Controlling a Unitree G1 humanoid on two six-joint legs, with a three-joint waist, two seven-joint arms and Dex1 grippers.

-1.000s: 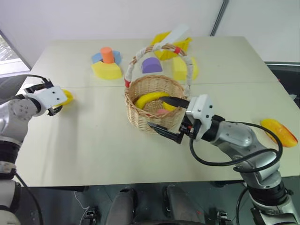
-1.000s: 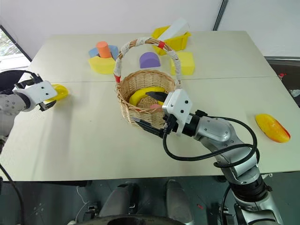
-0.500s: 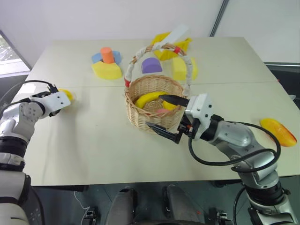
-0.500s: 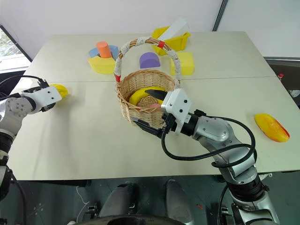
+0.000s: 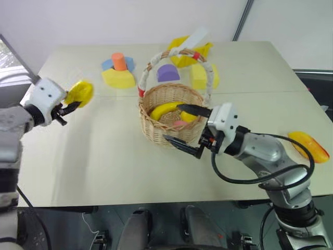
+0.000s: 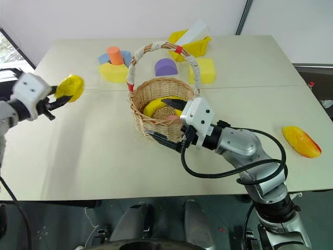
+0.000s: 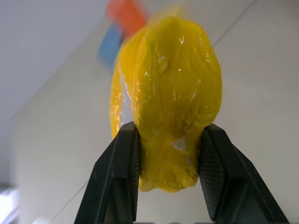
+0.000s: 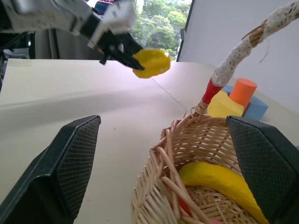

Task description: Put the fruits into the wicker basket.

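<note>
My left gripper (image 5: 71, 103) is shut on a glossy yellow oval fruit (image 5: 79, 92) and holds it in the air above the table's left side; in the left wrist view the fruit (image 7: 168, 88) sits pinched between both black fingers. The wicker basket (image 5: 156, 133) stands mid-table with a yellow banana (image 5: 164, 110) inside. My right gripper (image 5: 187, 128) is open at the basket's near right side, one finger over the rim and one low by the outer wall. A yellow fruit blushed orange-red (image 5: 309, 146) lies at the table's right edge.
Foam blocks stand at the back: a yellow one with an orange cylinder and blue piece (image 5: 118, 70), a purple one (image 5: 168, 72) and a yellow one (image 5: 203, 76). Behind them is a yellow open box (image 5: 182, 52) holding a white board. The tall handle (image 5: 148, 70) arches over the basket.
My left gripper closed on the yellow fruit at the table's left edge, then lifted it off the table and carried it a little toward the basket. The right arm stayed still.
</note>
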